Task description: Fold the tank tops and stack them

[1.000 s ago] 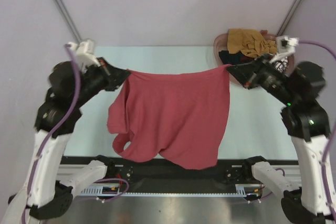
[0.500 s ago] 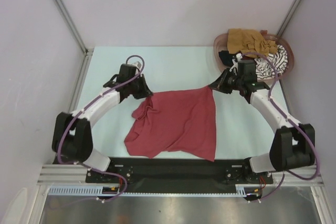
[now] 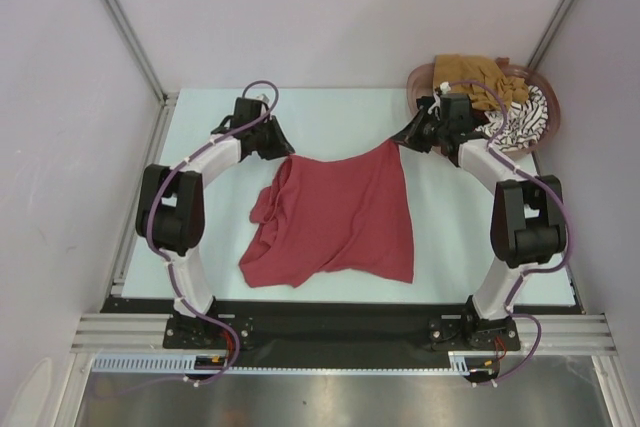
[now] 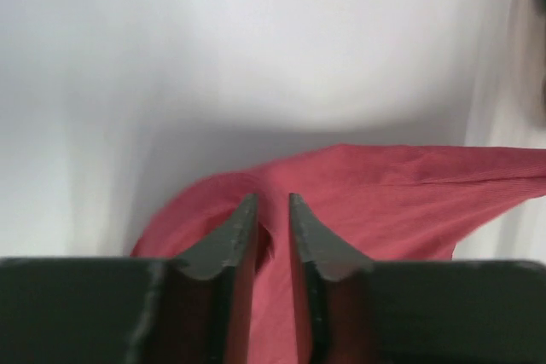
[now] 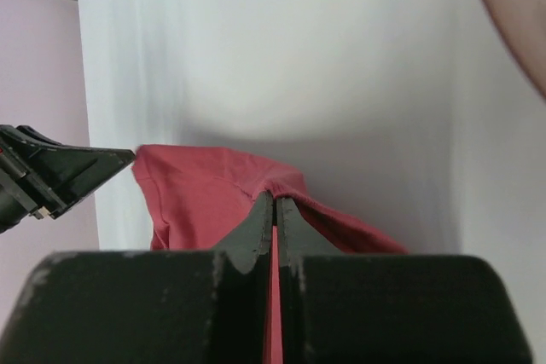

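The dark red tank top (image 3: 340,217) lies spread and wrinkled on the pale table (image 3: 450,237), its far edge stretched between both grippers. My left gripper (image 3: 286,147) is low at the top's far left corner; in the left wrist view its jaws (image 4: 273,202) stand slightly apart over the red cloth (image 4: 401,202). My right gripper (image 3: 400,139) is shut on the far right corner, with red cloth (image 5: 205,185) pinched between its fingertips (image 5: 275,198). A mustard-brown tank top (image 3: 470,75) and a black-and-white striped one (image 3: 525,117) lie in the basket.
The pinkish-brown oval basket (image 3: 553,122) sits at the far right corner, just behind my right arm, and its rim (image 5: 520,14) shows in the right wrist view. Pale walls close in the table on the left, the back and the right.
Both arms have come down from a raised hold and laid the dark red top flat, pulling its far edge away from me. The left jaws have parted slightly.
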Controlling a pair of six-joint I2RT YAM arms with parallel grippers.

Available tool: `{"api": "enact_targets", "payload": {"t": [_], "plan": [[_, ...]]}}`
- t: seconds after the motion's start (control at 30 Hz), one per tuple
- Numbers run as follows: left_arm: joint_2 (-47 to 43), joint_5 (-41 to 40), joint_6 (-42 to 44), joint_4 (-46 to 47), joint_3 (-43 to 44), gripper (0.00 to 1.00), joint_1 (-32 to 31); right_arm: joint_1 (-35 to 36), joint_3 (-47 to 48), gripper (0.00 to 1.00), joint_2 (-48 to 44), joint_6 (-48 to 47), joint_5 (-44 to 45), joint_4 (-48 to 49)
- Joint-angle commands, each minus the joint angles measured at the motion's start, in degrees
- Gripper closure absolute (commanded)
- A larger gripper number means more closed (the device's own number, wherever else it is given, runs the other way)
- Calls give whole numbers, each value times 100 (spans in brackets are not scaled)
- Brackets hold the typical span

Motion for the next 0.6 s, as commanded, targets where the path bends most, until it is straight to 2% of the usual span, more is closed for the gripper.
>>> {"api": "enact_targets", "payload": {"t": [0.0,0.03,0.07,0.17,0.43,0.57], "plan": [[192,191,124,61,274,73,103,-106,290,100,298,17,76,420],[175,209,159,113,230,69,104,-124,290,100,359,35,50,446],[157,200,151,175,194,60,104,-133,290,100,473,43,33,490],[79,165,177,254,54,49,104,-177,290,100,623,105,-99,726],[148,104,370,61,115,51,51,-230,299,100,676,96,-187,771],[412,200,519,-237,334,56,-45,-247,290,100,668,96,-205,772]]}}
